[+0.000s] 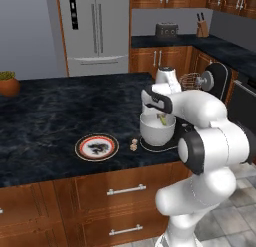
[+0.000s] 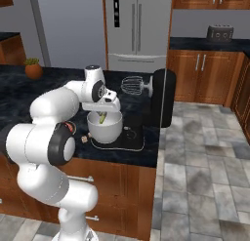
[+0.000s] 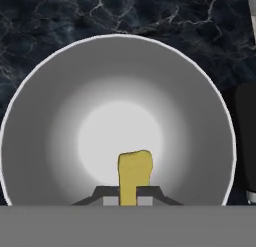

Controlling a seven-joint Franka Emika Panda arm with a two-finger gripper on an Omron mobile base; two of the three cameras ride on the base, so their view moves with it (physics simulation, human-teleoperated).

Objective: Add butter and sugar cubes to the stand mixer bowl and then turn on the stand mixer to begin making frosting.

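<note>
Pale-yellow butter (image 3: pixel 134 173) stands out at the bottom centre of our hand view, a small stick pinched between the two dark tips of our claw (image 3: pixel 128 193), which is clamped on it and hangs directly above the stand mixer bowl (image 3: pixel 60 116). We see the bowl's smooth white-grey inside spread around the stick, its rim almost reaching the left and right edges of that frame, with dark marbled stone beyond it at the top. In the left base view the bowl (image 1: pixel 157 132) sits right of centre on the flat base of the black stand mixer (image 1: pixel 216 81), whose head is tilted back toward the upper right so that the wire whisk (image 1: pixel 187 81) points left, clear of the bowl. Our claw (image 1: pixel 162 117) hangs just over the bowl's mouth, and a sliver of yellow-green shows below it. Just left of the bowl, on the black counter (image 1: pixel 60 106), lie the sugar cubes (image 1: pixel 134 144), two tiny pale blocks close together. Further left, well apart from the cubes, rests a red-rimmed patterned plate (image 1: pixel 97 146). In the right base view the same bowl (image 2: pixel 105 128) sits left of centre, with the butter (image 2: pixel 102 118) poking down into its opening and the cubes (image 2: pixel 85 138) at its lower left.
</note>
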